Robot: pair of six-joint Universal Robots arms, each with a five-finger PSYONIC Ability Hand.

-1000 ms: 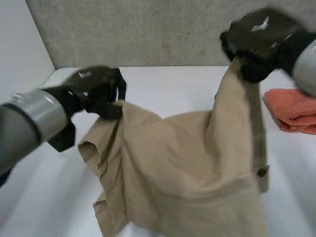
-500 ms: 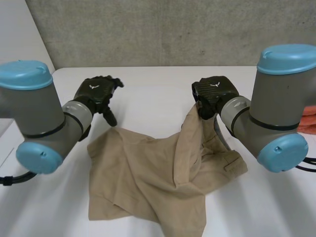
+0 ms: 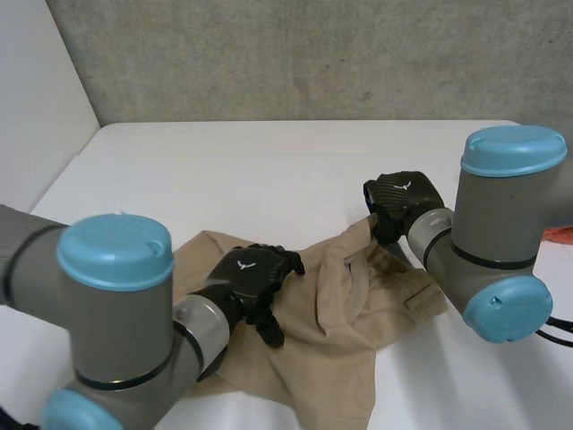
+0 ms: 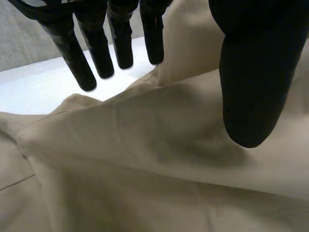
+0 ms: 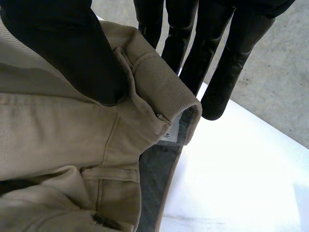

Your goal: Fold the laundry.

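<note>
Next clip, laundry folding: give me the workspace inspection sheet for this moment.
Surface: white table, no stains seen.
Job's things: one tan garment, crumpled and unfolded, its waistband end raised to the right hand.
Clutter: an orange-red thing at the table's edge behind the right arm, too hidden to identify.
Hands: left hand open, fingers straight over the garment's middle; right hand pinches the waistband end between thumb and fingers.
Cables: nothing seen on the cloth.
Surroundings: grey concrete wall behind; white panel at the robot's left.

Beige trousers [image 3: 336,309], crumpled, on table
</note>
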